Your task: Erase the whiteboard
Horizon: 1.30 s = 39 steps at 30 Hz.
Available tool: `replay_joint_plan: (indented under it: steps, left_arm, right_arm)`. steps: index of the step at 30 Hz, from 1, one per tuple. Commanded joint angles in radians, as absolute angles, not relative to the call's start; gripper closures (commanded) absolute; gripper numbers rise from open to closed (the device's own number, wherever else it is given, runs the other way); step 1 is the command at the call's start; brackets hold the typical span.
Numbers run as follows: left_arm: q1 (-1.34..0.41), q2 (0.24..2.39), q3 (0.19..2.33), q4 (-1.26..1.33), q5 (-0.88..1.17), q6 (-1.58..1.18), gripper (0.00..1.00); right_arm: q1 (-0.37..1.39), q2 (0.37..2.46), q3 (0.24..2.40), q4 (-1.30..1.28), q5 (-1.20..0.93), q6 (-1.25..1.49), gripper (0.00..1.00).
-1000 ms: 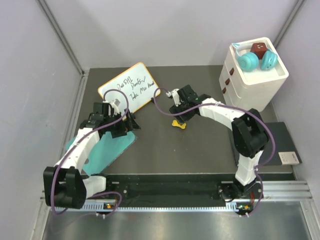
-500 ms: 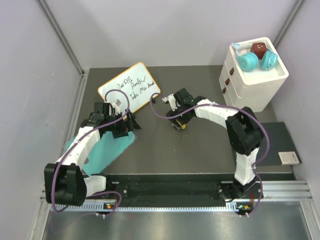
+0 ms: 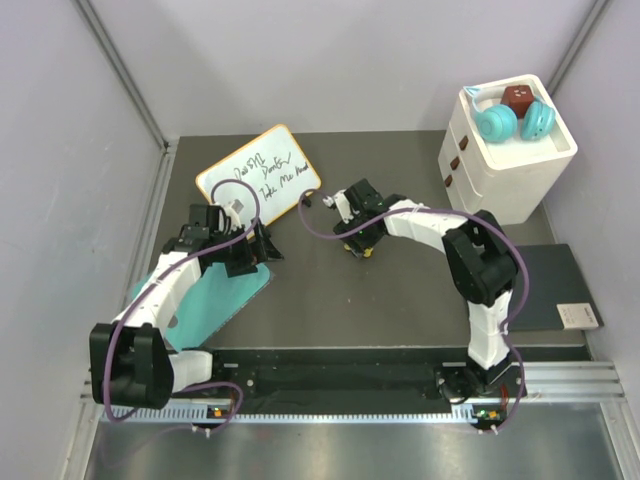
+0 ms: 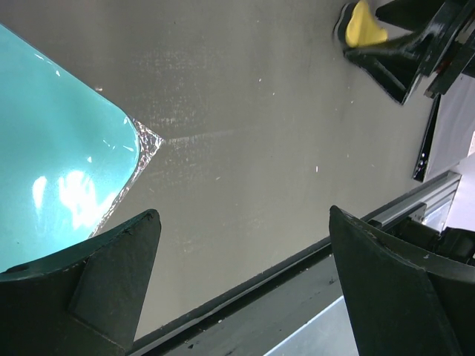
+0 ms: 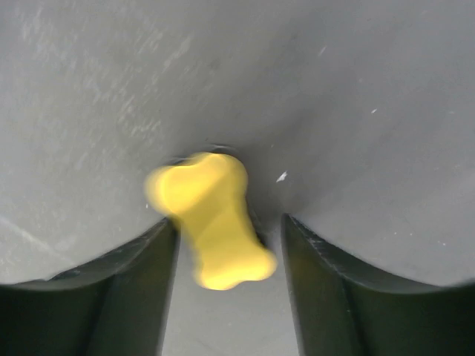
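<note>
The whiteboard [image 3: 258,178] lies at the back left with black handwriting on it. A yellow bone-shaped eraser [image 3: 364,250] lies on the dark table; in the right wrist view the eraser [image 5: 211,219] sits between my fingers. My right gripper [image 3: 358,240] is open, low over the eraser, one jaw on each side [image 5: 228,222]. My left gripper [image 3: 250,252] is open and empty [image 4: 243,215], just in front of the whiteboard, above the far corner of the teal mat [image 3: 215,300]. The eraser also shows in the left wrist view [image 4: 361,24].
A white drawer unit [image 3: 500,170] at the back right carries teal headphones [image 3: 510,122]. A dark grey notebook [image 3: 555,290] lies at the right edge. The teal mat [image 4: 59,163] lies front left. Grey walls enclose the table.
My right gripper has moved down over the yellow eraser, which now sits between its jaws. The left arm has hardly moved.
</note>
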<state>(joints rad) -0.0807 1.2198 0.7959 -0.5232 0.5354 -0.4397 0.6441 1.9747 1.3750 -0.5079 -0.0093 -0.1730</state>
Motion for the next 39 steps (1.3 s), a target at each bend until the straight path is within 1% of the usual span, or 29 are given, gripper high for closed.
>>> replay_joint_plan:
  steps: [1,2,3,5,6,9,12,15,18,22,24,25,28,30,32,33,34,36,39]
  left_arm:
    - [-0.077,1.21,0.796,-0.485,0.568,-0.436,0.01]
    - [-0.077,1.206,0.795,-0.485,0.561,-0.437,0.01]
    - [-0.077,1.203,0.796,-0.483,0.555,-0.439,0.01]
    - [-0.077,1.186,0.795,-0.483,0.54,-0.439,0.01]
    - [-0.077,1.178,0.795,-0.486,0.531,-0.439,0.02]
    - [-0.074,1.137,0.795,-0.494,0.467,-0.437,0.04]
    - [-0.052,1.082,0.787,-0.492,0.41,-0.439,0.09]
    - [-0.023,1.04,0.787,-0.492,0.382,-0.445,0.09]
    - [-0.017,1.031,0.793,-0.488,0.355,-0.456,0.05]
    - [-0.011,1.074,0.819,-0.503,0.249,-0.495,0.01]
    - [-0.008,1.115,0.831,-0.491,0.261,-0.512,0.01]
    - [0.024,1.121,0.822,-0.464,0.326,-0.52,0.01]
    - [0.06,1.097,0.746,-0.309,0.363,-0.609,0.01]
    - [0.077,1.071,0.666,-0.2,0.327,-0.668,0.01]
    - [0.084,1.029,0.606,-0.137,0.249,-0.71,0.03]
    - [0.089,1.014,0.533,-0.036,0.235,-0.75,0.03]
    - [0.092,1.002,0.497,-0.002,0.212,-0.774,0.03]
    - [0.095,0.983,0.401,0.171,0.184,-0.834,0.02]
    - [0.094,1.017,0.318,0.332,0.178,-0.845,0.02]
  right_arm:
    - [0.657,2.003,1.43,-0.46,0.011,-0.175,0.5]
    - [0.657,2.008,1.43,-0.459,0.011,-0.173,0.55]
    - [0.657,2.009,1.43,-0.457,0.009,-0.164,0.68]
    - [0.658,2.006,1.42,-0.45,0.003,-0.155,0.75]
    - [0.657,2.003,1.414,-0.445,0.005,-0.138,0.81]
    - [0.657,1.982,1.388,-0.431,-0.023,-0.107,0.91]
    - [0.657,1.953,1.371,-0.419,-0.061,-0.069,0.98]
    - [0.657,1.91,1.349,-0.4,-0.118,-0.032,1.0]
    - [0.658,1.846,1.316,-0.368,-0.159,-0.008,1.0]
    - [0.657,1.757,1.273,-0.31,-0.19,0.046,1.0]
    - [0.658,1.703,1.252,-0.284,-0.192,0.074,1.0]
    - [0.658,1.686,1.246,-0.258,-0.199,0.081,1.0]
    - [0.661,1.634,1.227,-0.21,-0.21,0.115,1.0]
    - [0.664,1.605,1.217,-0.183,-0.199,0.143,1.0]
    - [0.682,1.597,1.224,-0.175,-0.117,0.144,1.0]
    - [0.721,1.598,1.244,-0.178,-0.062,0.129,1.0]
    - [0.736,1.612,1.259,-0.182,-0.004,0.112,1.0]
    - [0.75,1.631,1.302,-0.189,-0.009,0.091,1.0]
    - [0.75,1.68,1.348,-0.18,-0.06,0.103,1.0]
